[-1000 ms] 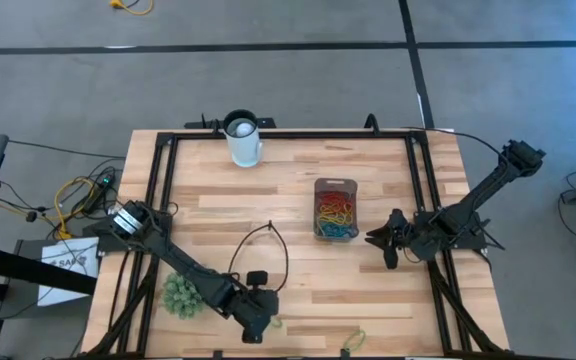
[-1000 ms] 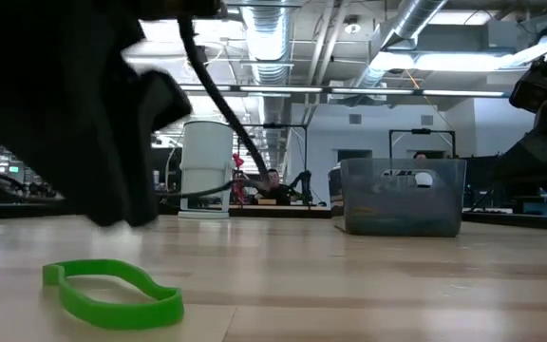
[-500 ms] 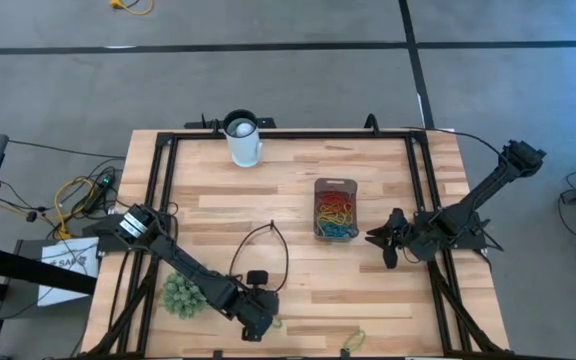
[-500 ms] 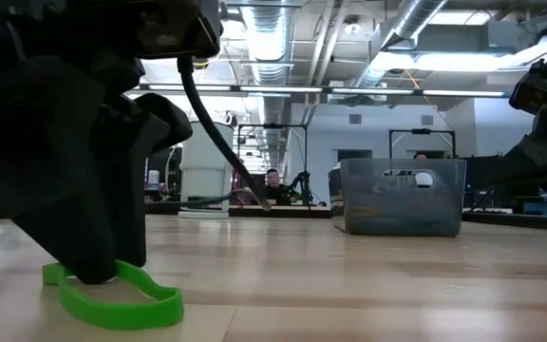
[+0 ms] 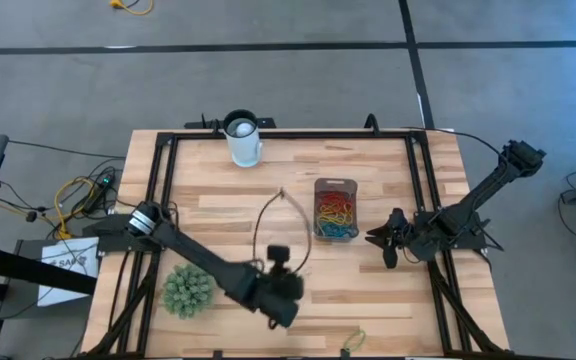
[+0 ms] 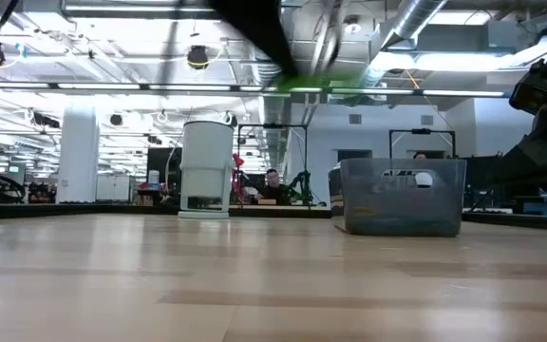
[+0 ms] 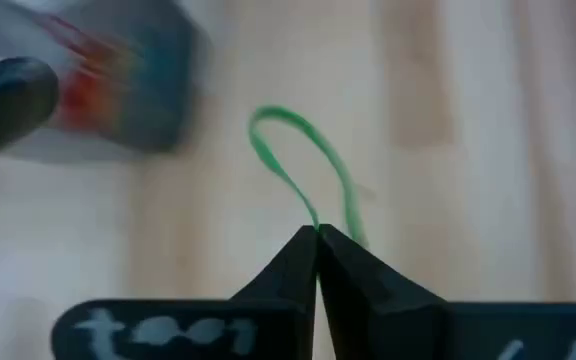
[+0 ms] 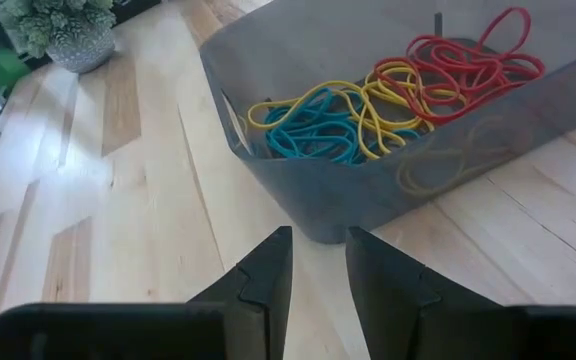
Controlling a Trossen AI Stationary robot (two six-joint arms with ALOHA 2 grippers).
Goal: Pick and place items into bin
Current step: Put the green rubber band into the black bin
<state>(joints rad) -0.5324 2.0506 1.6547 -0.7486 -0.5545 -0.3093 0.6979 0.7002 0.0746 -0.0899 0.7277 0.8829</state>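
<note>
green loop (image 7: pixel 303 165) — dangling, pinched in left pincer (image 7: pixel 317 235) | bin (image 5: pixel 335 209) — upright on bench, holding red, yellow, blue loops (image 8: pixel 388 100)

Pale wood table (image 5: pixel 298 165), smooth; bin (image 8: pixel 388 190) seemingly translucent plastic.

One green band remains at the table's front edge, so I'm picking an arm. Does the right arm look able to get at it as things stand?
Probably yes. The right gripper waits open beside the bin, holding nothing, with bare table toward the green band. The left gripper is shut on another green loop.
</note>
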